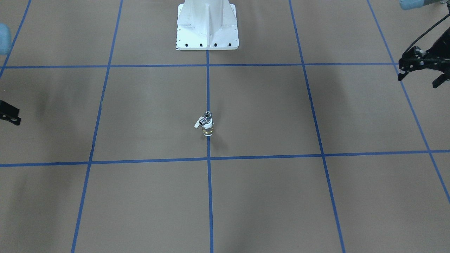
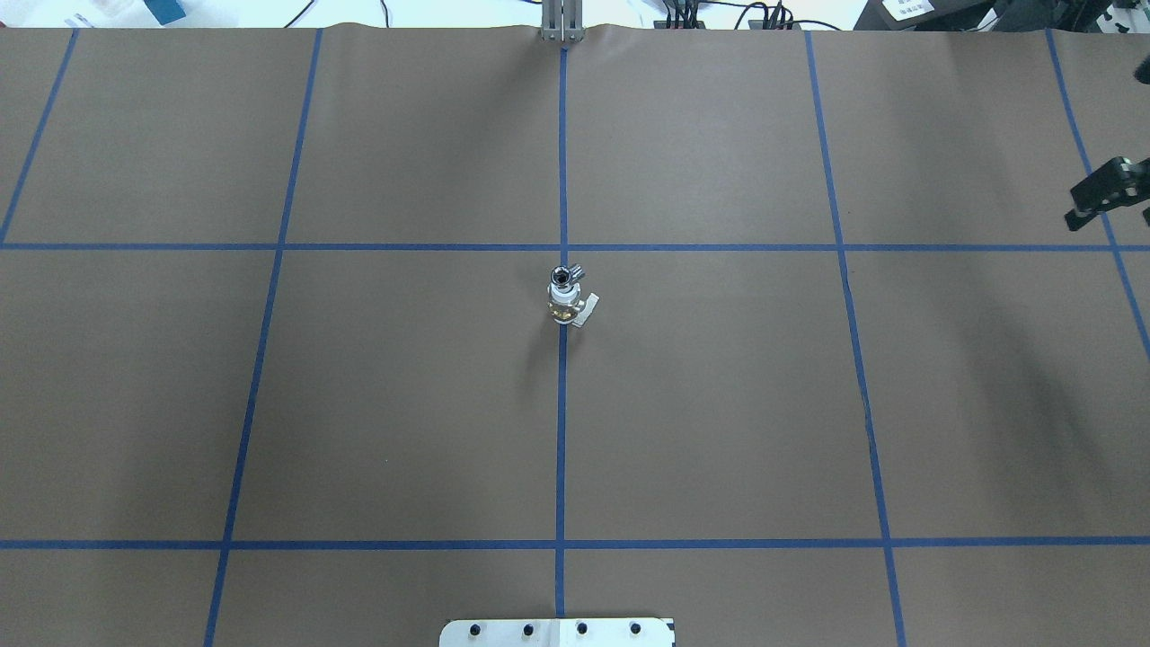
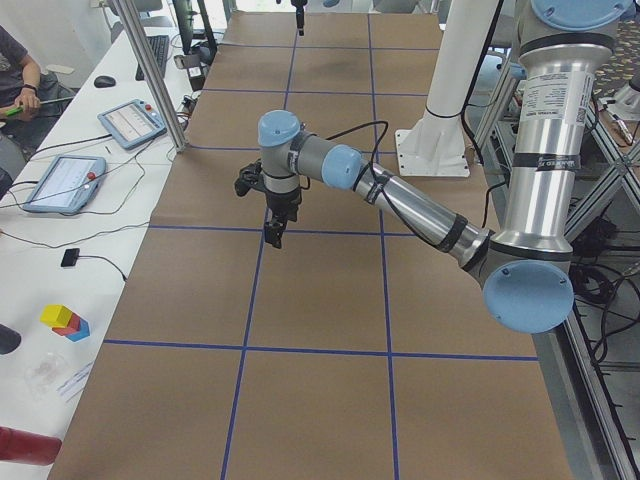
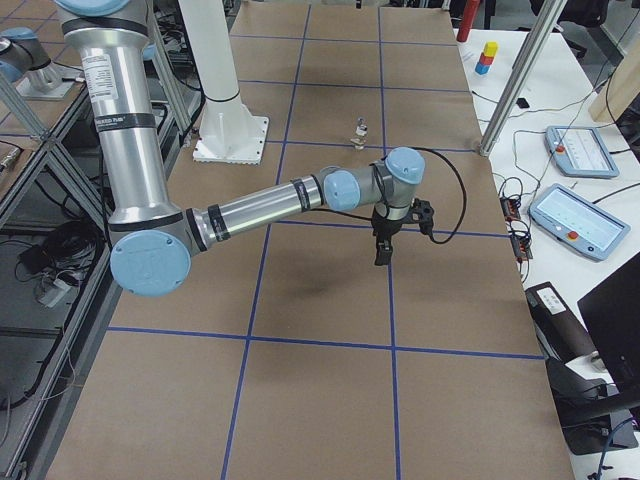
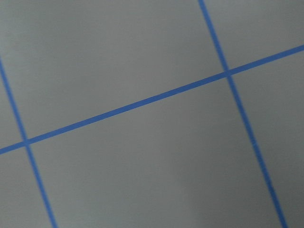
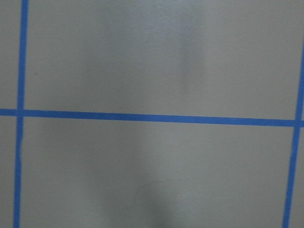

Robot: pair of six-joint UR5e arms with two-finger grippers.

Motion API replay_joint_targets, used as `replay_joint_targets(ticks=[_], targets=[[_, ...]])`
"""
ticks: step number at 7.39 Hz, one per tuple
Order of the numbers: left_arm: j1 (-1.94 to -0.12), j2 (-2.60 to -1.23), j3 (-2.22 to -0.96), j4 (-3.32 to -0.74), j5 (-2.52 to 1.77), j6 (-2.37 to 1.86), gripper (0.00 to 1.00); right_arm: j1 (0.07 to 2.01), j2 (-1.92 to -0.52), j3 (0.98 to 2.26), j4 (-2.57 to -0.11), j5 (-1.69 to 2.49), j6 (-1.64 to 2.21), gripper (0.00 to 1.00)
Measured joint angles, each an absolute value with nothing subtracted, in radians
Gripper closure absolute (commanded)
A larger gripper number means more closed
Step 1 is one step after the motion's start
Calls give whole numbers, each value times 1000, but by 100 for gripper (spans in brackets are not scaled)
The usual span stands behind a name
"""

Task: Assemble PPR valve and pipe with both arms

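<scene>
The PPR valve (image 1: 208,128), white with a brass middle and a small white lever, stands upright on the centre tape line. The silvery-grey pipe (image 1: 208,114) sits on its top end, joined to it. Both also show in the overhead view, with the valve (image 2: 568,307) below the pipe (image 2: 566,273). My left gripper (image 1: 420,79) hovers far off at the table's side, open and empty. My right gripper (image 2: 1110,219) is at the opposite side, cut by the frame edge, and looks open and empty. Both wrist views show only bare paper and tape.
The white bolted pedestal (image 1: 207,31) stands at the robot's side of the table. Blue tape lines cross the brown paper. A side bench holds tablets (image 4: 572,150) and coloured blocks (image 4: 487,55). A metal post (image 3: 150,70) stands at the table's far edge.
</scene>
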State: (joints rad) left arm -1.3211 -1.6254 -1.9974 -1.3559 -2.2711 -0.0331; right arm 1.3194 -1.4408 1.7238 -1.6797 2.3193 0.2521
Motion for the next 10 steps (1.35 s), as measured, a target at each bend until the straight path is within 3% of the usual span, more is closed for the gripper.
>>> replay_joint_targets(ticks=[3, 10], targets=[[-1432, -1603, -1833, -1364, -2400, 156, 1, 1414, -1503, 1701, -1680, 2350, 119, 1], [-1464, -1599, -1820, -1361, -2415, 49, 0, 1450, -1534, 1694, -1678, 2353, 106, 1]])
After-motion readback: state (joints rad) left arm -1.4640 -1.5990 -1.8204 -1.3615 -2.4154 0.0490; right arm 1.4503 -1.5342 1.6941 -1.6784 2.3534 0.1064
